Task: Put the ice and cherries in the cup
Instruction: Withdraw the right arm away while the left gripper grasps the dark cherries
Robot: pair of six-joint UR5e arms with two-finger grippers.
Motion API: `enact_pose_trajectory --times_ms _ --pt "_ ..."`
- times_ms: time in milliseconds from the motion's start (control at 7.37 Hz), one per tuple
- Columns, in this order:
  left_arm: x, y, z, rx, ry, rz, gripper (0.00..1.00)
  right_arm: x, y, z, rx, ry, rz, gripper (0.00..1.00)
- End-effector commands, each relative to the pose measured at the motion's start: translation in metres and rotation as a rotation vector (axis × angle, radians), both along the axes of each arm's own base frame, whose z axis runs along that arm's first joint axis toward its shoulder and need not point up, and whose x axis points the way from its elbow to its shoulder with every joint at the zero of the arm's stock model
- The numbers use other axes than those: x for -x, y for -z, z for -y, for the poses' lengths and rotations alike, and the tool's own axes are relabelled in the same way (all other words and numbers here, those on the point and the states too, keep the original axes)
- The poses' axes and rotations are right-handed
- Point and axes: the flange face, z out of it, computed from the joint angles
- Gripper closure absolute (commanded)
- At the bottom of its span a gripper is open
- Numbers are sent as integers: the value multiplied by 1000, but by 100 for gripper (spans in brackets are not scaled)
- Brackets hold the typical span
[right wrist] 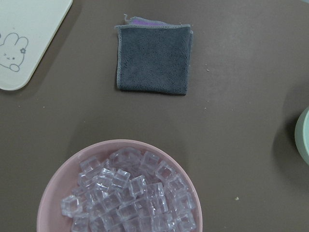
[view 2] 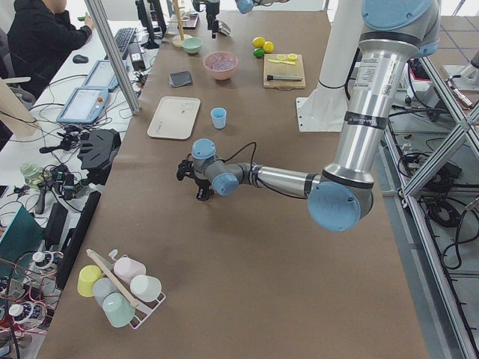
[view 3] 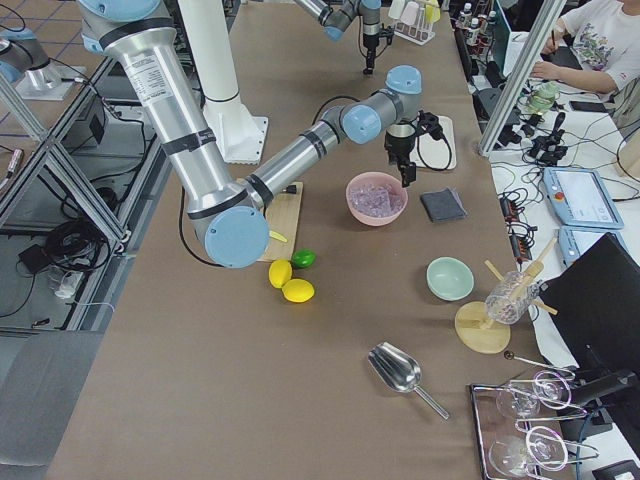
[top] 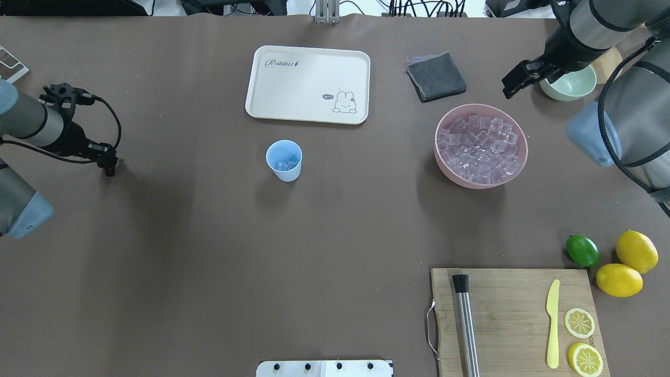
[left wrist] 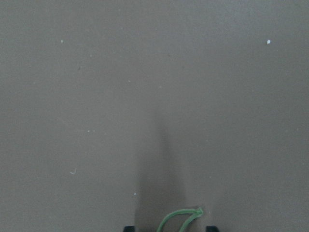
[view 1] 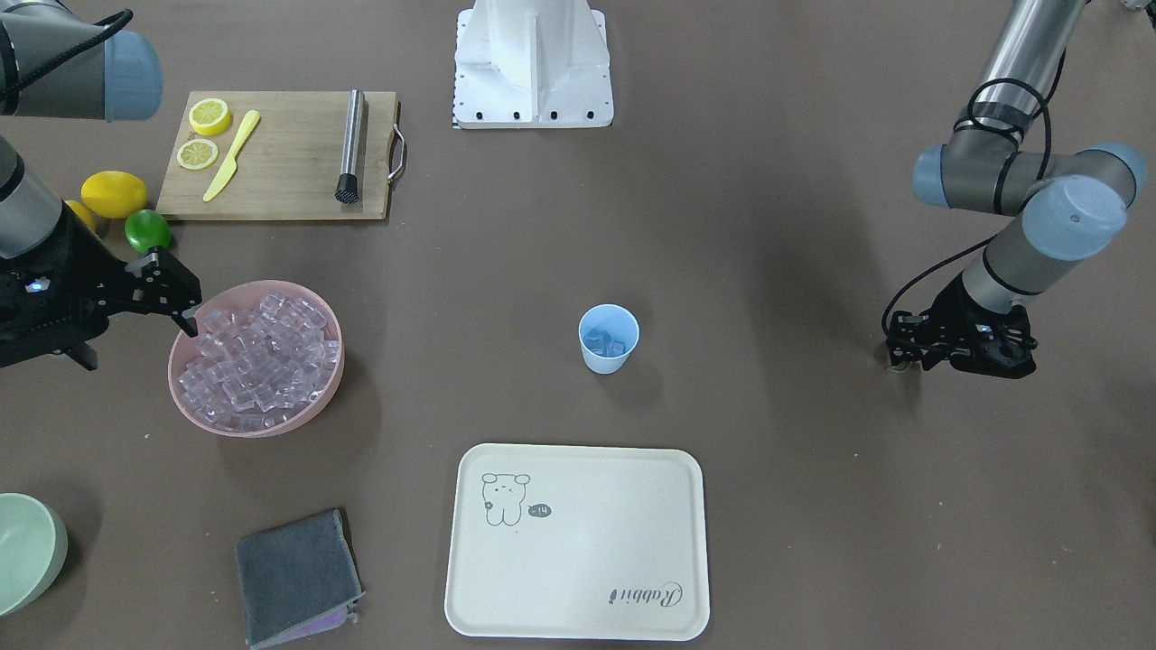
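The cream tray (view 1: pixel 578 614) lies nearest, grey cloth (view 1: pixel 293 578) beside it. Beyond, the cup (view 1: pixel 603 363) stands alone amid open table (view 1: pixel 768 271), some ice (view 1: pixel 610 344) inside. Well aside, the pink bowl (view 1: pixel 181 402) holds heaped ice; the right gripper (view 1: pixel 188 320) hangs at its rim, and its jaws are wide open. Far off over bare table the left gripper (top: pixel 110 168) hovers, jaws closing on the cherries' green stem.

Tabletop (top: pixel 209 251): long, covered in a matte dark brown sheet, with soft, blurred shadows.
Side desk (view 2: pixel 26 153): white, down the left edge of the exterior left view, crowded with cables, a keyboard (view 2: pixel 123 37) and tablets (view 2: pixel 82 105).
Posts (view 2: pixel 112 52): silver aluminium, upright at the tabletop's edge.
Floor (view 2: pixel 460 26): pale tiles, upper right corner.
Light: was even and diffuse.
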Motion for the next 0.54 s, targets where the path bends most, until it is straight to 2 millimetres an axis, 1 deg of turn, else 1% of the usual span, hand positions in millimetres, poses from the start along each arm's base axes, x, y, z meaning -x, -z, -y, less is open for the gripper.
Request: enact_pose_trajectory --times_ms 0,136,271,407 --pt "0 2 -1 14 14 -5 69 3 1 -3 2 -1 0 1" --pt "2 24 -3 13 31 -33 87 5 -1 -5 3 1 -2 1" --pt "3 40 -3 -11 31 -49 100 5 1 -6 1 4 0 1" --pt "5 56 2 -35 28 -68 100 4 -2 -6 3 4 -2 1"
